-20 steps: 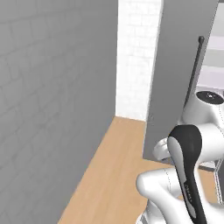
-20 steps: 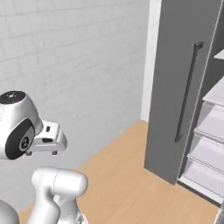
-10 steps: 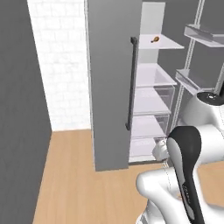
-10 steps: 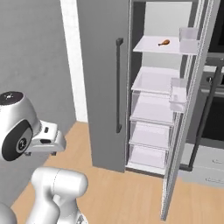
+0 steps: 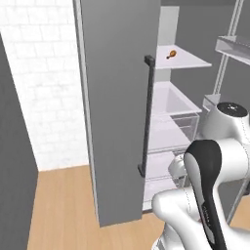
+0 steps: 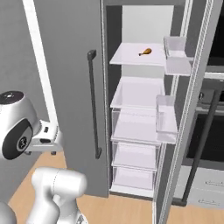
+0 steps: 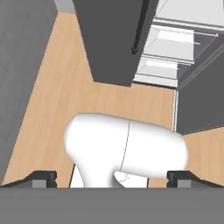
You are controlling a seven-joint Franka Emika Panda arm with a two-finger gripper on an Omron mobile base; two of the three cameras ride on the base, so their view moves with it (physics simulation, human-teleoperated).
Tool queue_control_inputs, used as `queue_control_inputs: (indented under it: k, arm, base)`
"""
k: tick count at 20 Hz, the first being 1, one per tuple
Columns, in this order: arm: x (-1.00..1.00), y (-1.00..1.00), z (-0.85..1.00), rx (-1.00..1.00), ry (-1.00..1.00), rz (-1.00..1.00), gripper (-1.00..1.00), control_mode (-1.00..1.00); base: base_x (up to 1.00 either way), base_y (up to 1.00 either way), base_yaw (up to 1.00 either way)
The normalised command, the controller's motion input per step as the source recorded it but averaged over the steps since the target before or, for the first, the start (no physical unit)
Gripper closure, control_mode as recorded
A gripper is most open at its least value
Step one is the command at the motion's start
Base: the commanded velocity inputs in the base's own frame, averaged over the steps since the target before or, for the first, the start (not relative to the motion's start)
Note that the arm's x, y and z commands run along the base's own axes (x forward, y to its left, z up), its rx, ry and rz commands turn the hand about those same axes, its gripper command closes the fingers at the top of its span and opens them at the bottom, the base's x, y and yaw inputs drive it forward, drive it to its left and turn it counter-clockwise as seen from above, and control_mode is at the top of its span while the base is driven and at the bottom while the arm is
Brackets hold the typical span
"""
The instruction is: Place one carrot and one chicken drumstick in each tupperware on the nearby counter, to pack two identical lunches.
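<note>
Wooden floor [image 7: 65, 87] and a tall grey fridge [image 5: 117, 122] make up the room in front of the base. At the bottom of the hand view the claw [image 7: 113, 178] stands wide and empty, its two dark tips far apart at the lower left and lower right corners. It looks down at the floor, with the foot of the fridge at the upper right.

The whole scene has swung. A second ago both base views faced walls and a strip of floor, with the fridge at the right. Half a second ago the fridge slid further in, and now it sits near the middle of both. That is the base turning, not the things moving.

In the right base view the fridge's right door [image 6: 192, 109] hangs open, with clear bins on its inner side. The left door is shut, its dark handle [image 6: 92, 105] running down the middle of the frame. One chicken drumstick [image 6: 145, 52] lies on the top shelf [image 6: 131, 59], in the upper middle of that view. In the left base view the chicken drumstick [image 5: 171, 54] is at the upper right.

By my judgement the robot is lining up on the fridge for a first pick. The arm is folded low, so a high reach is needed.
</note>
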Motion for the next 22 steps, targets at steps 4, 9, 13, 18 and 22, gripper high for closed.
queue_control_inputs:
  k: [4, 9, 13, 18, 22]
  arm:
    - [0.0, 0.0, 0.0, 0.0, 0.0, 0.0, -1.0, 1.0]
    - [0.0, 0.0, 0.0, 0.0, 0.0, 0.0, -1.0, 1.0]
    - [0.0, 0.0, 0.0, 0.0, 0.0, 0.0, -1.0, 1.0]
    - [0.0, 0.0, 0.0, 0.0, 0.0, 0.0, -1.0, 1.0]
    - [0.0, 0.0, 0.0, 0.0, 0.0, 0.0, -1.0, 1.0]
  base:
    - [0.53, -0.16, -0.5]
    - [0.64, -0.01, -0.45]
    - [0.59, -0.45, -0.04]
    - [0.38, -0.42, 0.02]
    - [0.34, -0.06, 0.0]
